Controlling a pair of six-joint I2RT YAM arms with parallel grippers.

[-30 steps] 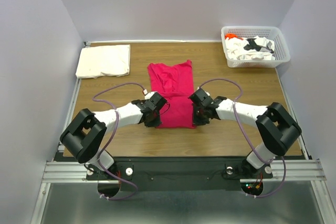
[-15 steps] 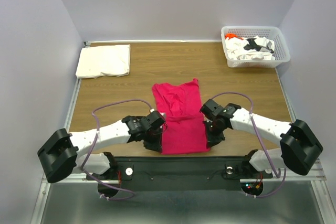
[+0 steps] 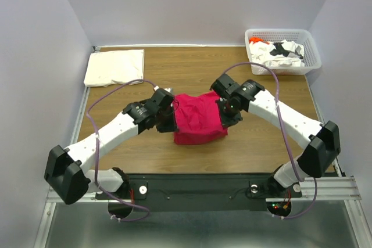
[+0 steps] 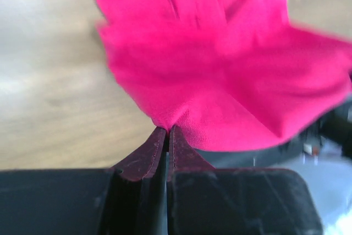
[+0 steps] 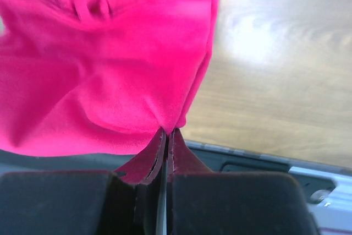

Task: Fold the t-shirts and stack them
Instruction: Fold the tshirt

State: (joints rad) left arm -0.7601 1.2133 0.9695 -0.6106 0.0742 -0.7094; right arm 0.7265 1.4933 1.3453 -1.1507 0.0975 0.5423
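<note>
One t-shirt [image 3: 197, 121] in both claws [image 4: 166, 131] [image 5: 165, 132]

I see my left gripper [image 4: 167, 131] pinching the bright magenta-red cotton t-shirt [image 4: 220, 59] above the wooden table [image 4: 49, 81].

wood desk [image 3: 261, 137] had a folded cream shirt [image 3: 114, 67] at the far left corner, a white basket [image 3: 279, 69] at the far right corner, and a magenta shirt [image 3: 199, 121] bunched mid-desk.
</note>
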